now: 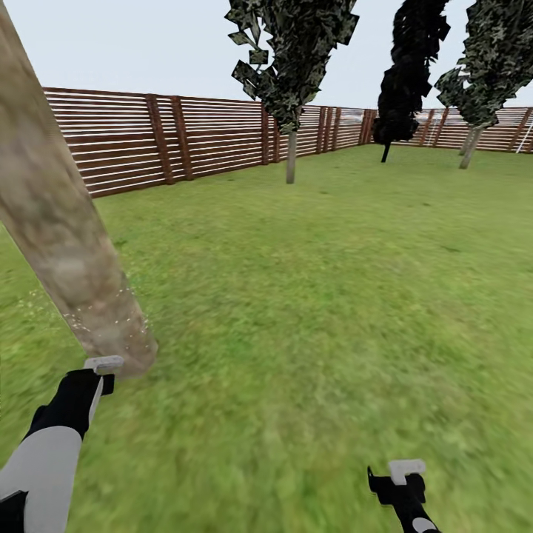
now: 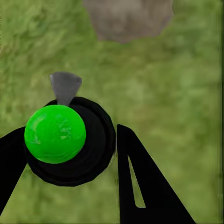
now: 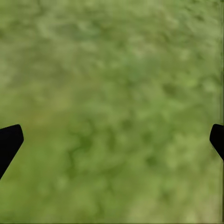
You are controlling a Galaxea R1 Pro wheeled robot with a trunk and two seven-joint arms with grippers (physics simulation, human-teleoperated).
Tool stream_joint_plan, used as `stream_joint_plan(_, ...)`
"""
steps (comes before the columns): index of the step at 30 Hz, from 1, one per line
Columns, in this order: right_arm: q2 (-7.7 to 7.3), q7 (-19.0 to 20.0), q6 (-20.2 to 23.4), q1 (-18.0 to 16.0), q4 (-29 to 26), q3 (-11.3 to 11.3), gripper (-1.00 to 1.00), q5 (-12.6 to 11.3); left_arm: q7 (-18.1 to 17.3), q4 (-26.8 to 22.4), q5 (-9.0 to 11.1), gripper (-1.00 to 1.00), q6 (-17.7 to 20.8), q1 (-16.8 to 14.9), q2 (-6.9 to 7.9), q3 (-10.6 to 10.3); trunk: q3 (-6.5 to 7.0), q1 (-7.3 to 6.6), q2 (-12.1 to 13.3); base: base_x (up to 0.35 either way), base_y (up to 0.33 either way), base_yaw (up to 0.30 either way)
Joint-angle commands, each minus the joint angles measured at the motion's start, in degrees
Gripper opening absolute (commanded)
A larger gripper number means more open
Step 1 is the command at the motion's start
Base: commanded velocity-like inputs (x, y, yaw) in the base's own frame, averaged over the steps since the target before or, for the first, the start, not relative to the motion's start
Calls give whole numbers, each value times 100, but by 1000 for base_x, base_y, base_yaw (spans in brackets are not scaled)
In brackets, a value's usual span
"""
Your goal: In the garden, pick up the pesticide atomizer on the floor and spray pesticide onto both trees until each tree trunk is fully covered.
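From the head camera I see my left gripper [image 1: 102, 368] raised just beside the base of the thick mottled grey-brown tree trunk [image 1: 55, 215], which leans away above it, with tiny white pesticide specks [image 1: 78, 320] dotted on the bark just above the gripper. My left wrist camera adds what the head view hides: the black fingers [image 2: 144, 186] are clamped on the pesticide atomizer with its bright green round cap [image 2: 55, 134] and grey nozzle [image 2: 65, 87], pointed toward the trunk foot. My right gripper [image 1: 403, 474] hangs low over blotchy green grass [image 1: 311, 296], and its wrist camera shows the jaws spread wide and holding nothing.
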Motion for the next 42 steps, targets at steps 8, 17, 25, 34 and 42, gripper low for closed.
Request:
stream_joint_plan(8, -5, 0, 0, 0, -2, 0, 100, -2, 1, -8, -4, -100, 0, 0, -12, -18, 0, 0, 0, 83, -260, 254)
stream_joint_plan(17, -15, 0, 0, 0, 0, 0, 100, 0, 1, -6, -13, -100, 0, 17, -10, -18, 0, 0, 0, 146, -231, 65)
stream_joint_plan(25, -16, 0, 0, 0, -9, 0, 100, -9, 1, 1, -13, -100, 9, 17, -9, -13, 0, 0, 0, 247, -182, 66)
stream_joint_plan(34, -16, 0, 0, 0, -9, 0, 100, -9, 1, 0, -13, -100, 8, 12, -73, -36, 0, 0, 0, 261, -41, 271)
stream_joint_plan(42, -16, 0, 0, 0, -5, 0, 100, -2, -440, -2, -34, -100, 999, -1044, 447, -121, 0, 0, 0, 7, 0, 159)
